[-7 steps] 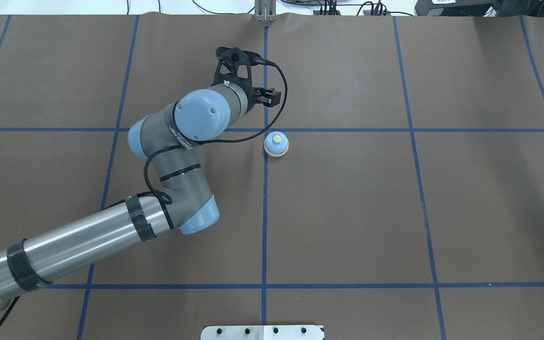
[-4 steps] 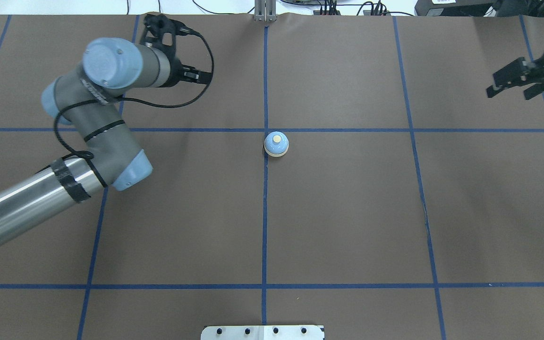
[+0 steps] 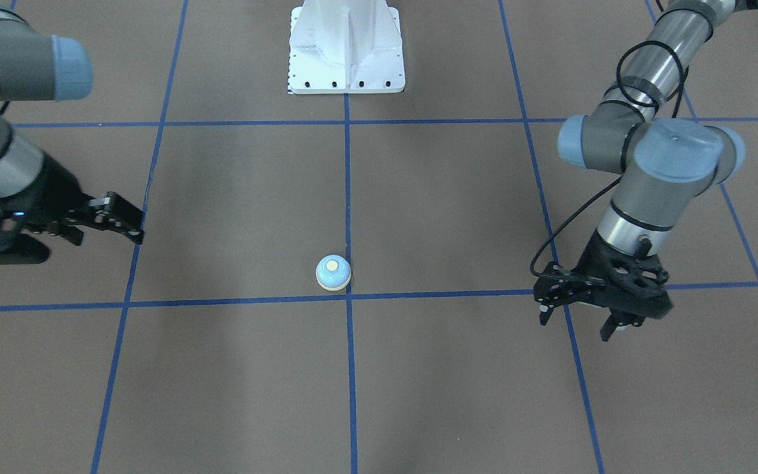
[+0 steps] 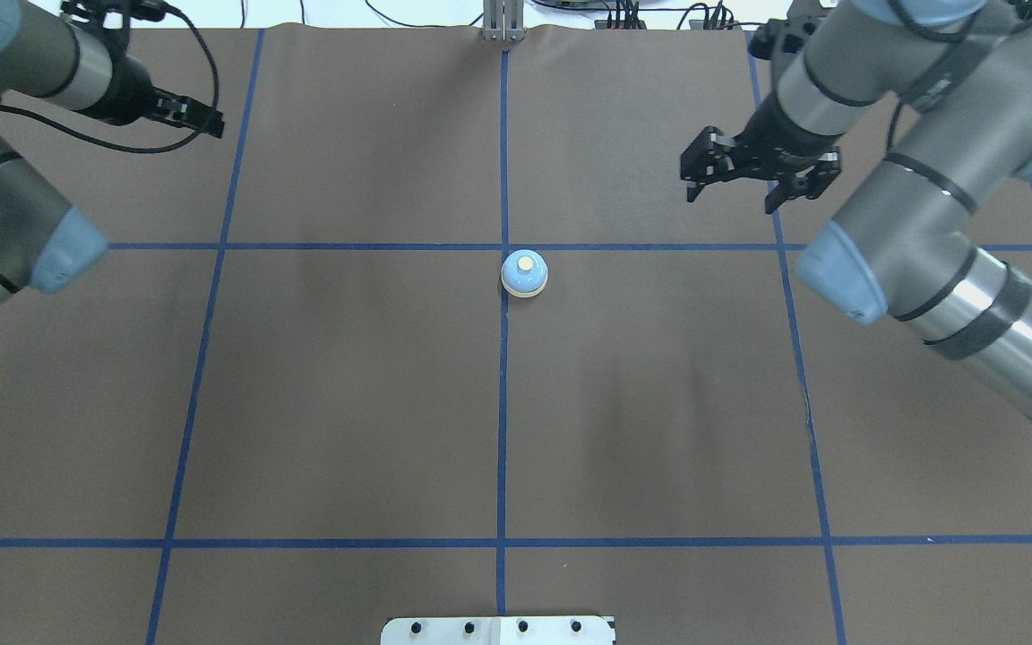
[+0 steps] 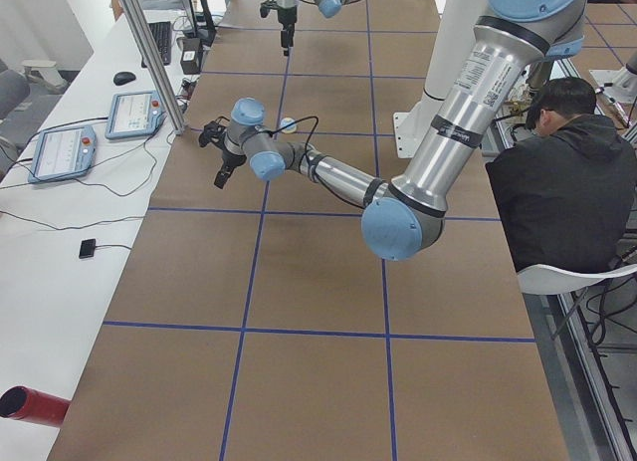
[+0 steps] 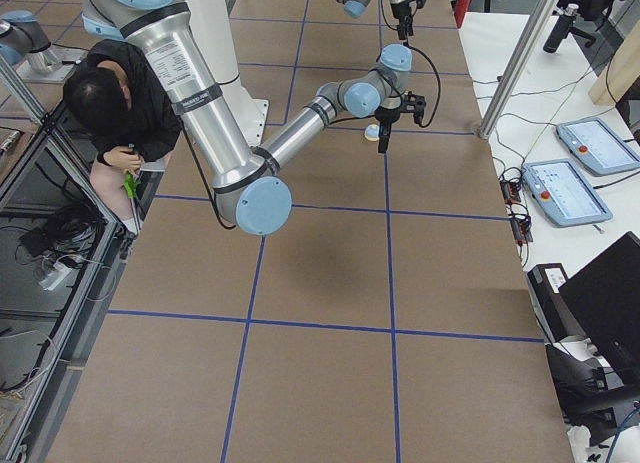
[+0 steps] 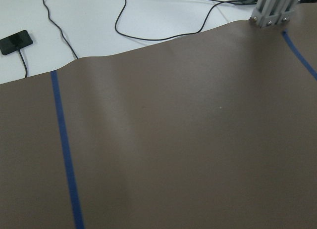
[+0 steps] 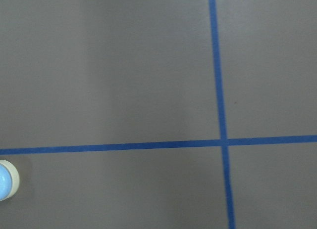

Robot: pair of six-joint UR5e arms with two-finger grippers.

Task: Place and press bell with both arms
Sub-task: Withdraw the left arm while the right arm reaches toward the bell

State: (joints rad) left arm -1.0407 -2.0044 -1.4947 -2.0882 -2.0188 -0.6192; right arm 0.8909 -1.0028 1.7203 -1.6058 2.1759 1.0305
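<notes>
The light-blue bell [image 4: 524,272] with its cream button stands upright on the brown mat beside the centre tape line, touched by nothing. It also shows in the front view [image 3: 333,272] and at the left edge of the right wrist view [image 8: 5,187]. My left gripper [image 4: 205,121] hovers far off at the mat's far left, open and empty; in the front view [image 3: 575,322] its fingers stand apart. My right gripper [image 4: 731,190] is open and empty, to the right of the bell and beyond it; the front view [image 3: 124,220] shows it side-on.
Blue tape lines [image 4: 503,403] divide the brown mat into squares. The white pedestal base [image 3: 346,59] stands at the robot's side. A metal post [image 4: 503,22] and cables sit at the far edge. A seated person [image 5: 562,182] is beside the table.
My left arm has swung away from beside the bell to the far left corner. My right arm has come in from the right edge toward the bell. The bell has not moved.
</notes>
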